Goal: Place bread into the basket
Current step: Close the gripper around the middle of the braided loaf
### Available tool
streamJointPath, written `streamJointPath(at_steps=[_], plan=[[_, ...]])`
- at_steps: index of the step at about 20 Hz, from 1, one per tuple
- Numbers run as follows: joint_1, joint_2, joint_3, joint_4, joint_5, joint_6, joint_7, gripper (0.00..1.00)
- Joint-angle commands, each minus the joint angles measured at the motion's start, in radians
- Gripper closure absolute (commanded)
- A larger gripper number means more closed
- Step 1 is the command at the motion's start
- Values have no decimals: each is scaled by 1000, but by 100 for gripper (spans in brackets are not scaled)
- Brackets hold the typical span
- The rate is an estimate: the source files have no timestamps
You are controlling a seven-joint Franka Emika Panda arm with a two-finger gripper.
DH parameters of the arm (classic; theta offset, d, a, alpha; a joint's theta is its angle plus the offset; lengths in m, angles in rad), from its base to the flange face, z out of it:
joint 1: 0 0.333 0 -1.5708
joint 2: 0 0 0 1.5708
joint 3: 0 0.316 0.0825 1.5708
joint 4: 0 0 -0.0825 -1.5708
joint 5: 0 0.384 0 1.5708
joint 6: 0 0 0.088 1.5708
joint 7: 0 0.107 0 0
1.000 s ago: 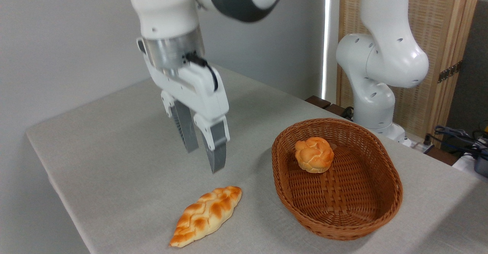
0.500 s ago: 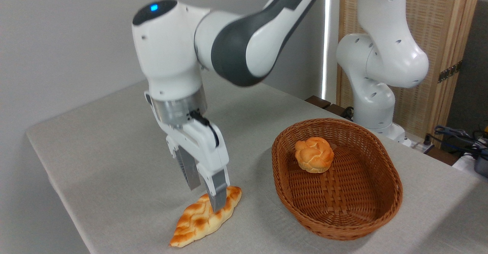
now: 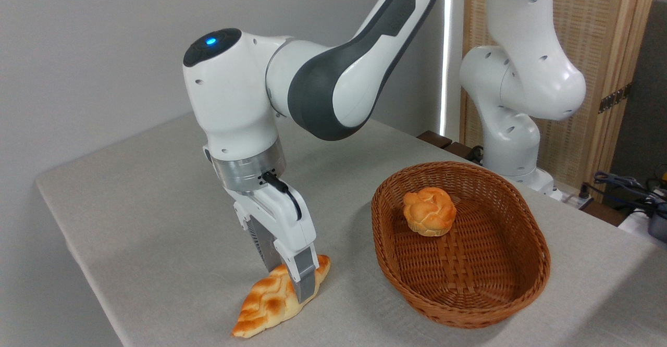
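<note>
Gripper (image 3: 292,284) down over the bread (image 3: 276,300), fingers straddling the loaf's upper half, whether they pinch it I cannot tell — loaf lying on the table (image 3: 156,222), basket (image 3: 464,305) near to its right, small bun (image 3: 429,211) inside

A plain grey wall (image 3: 94,50) fills the left and centre behind the surface (image 3: 156,222), which is covered in a pale grey-beige cloth and runs back to a far corner. At the right stands a folding screen (image 3: 599,76) of woven straw-coloured panels in light wooden frames, with a bright vertical strip of light (image 3: 444,76) along its left edge. Dark cables (image 3: 625,185) lie at the far right.
</note>
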Motion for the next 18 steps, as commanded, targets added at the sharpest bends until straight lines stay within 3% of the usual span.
streamJointPath(at_steps=[1, 2, 3, 7, 8, 9, 18], plan=[[-8, 9, 6, -11, 14, 27, -20, 0], [-8, 9, 6, -13, 14, 27, -18, 1], [-8, 12, 5, -11, 14, 29, -15, 12], [-8, 20, 5, -11, 13, 27, -14, 78], [-8, 20, 5, -11, 13, 27, -11, 89], [-8, 20, 5, -11, 13, 27, -9, 95], [-8, 15, 5, -4, 13, 18, -2, 95]])
